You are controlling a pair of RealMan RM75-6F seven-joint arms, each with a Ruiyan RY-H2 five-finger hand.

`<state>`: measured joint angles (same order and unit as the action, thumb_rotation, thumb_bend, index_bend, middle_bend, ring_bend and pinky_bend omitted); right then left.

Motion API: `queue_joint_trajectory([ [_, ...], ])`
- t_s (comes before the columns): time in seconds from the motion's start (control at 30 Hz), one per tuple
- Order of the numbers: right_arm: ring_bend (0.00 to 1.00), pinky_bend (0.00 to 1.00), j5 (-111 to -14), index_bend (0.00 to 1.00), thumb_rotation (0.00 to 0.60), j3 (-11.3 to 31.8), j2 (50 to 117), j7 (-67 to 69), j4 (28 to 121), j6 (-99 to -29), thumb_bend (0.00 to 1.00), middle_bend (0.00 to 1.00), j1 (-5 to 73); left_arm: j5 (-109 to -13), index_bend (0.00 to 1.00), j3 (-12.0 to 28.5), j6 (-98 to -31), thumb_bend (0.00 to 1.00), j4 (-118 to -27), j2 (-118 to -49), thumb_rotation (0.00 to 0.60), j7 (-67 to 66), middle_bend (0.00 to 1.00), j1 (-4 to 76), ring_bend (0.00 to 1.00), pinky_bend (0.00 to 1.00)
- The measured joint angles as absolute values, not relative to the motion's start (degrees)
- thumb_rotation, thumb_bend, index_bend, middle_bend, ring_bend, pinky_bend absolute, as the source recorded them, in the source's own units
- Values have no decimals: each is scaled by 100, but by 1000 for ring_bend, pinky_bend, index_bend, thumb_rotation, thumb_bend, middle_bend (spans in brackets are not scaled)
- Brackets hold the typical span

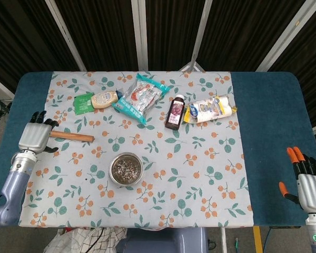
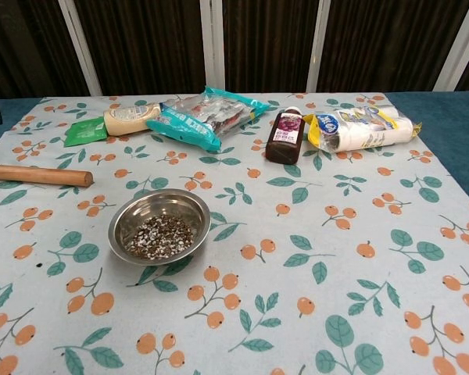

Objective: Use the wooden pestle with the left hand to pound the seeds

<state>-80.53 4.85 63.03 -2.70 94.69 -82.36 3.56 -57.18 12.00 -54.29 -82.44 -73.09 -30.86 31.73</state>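
wooden pestle lies flat left of the steel bowl of seeds, my left hand spread empty over its near end, so i should settle low and wrap squarely before lifting.

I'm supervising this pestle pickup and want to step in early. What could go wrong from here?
The left hand is over one end of the long wooden pestle, so an end grip may let the far end droop or swing. The round pestle lies flat on the floral tablecloth and could roll away when touched. The small steel bowl of seeds is shallow and unbraced, so an off-centre blow could tip it or scatter seeds.
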Motion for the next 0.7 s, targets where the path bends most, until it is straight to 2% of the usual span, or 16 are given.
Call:
queue_joint_trajectory([
  [0.4, 0, 0, -8014, 0, 600, 490, 6269, -164, 9493, -8166, 370, 0, 375, -5341, 335, 1147, -4955, 210, -7095, -8278, 600, -3325, 315, 3751, 7, 0],
  [0.7, 0, 0, -7987, 0, 600, 492, 6242, -100, 9508, -8118, 369, 0, 387, -5234, 374, 1147, -4713, 268, -6568, -8765, 600, -3282, 360, 4062, 19, 0],
])
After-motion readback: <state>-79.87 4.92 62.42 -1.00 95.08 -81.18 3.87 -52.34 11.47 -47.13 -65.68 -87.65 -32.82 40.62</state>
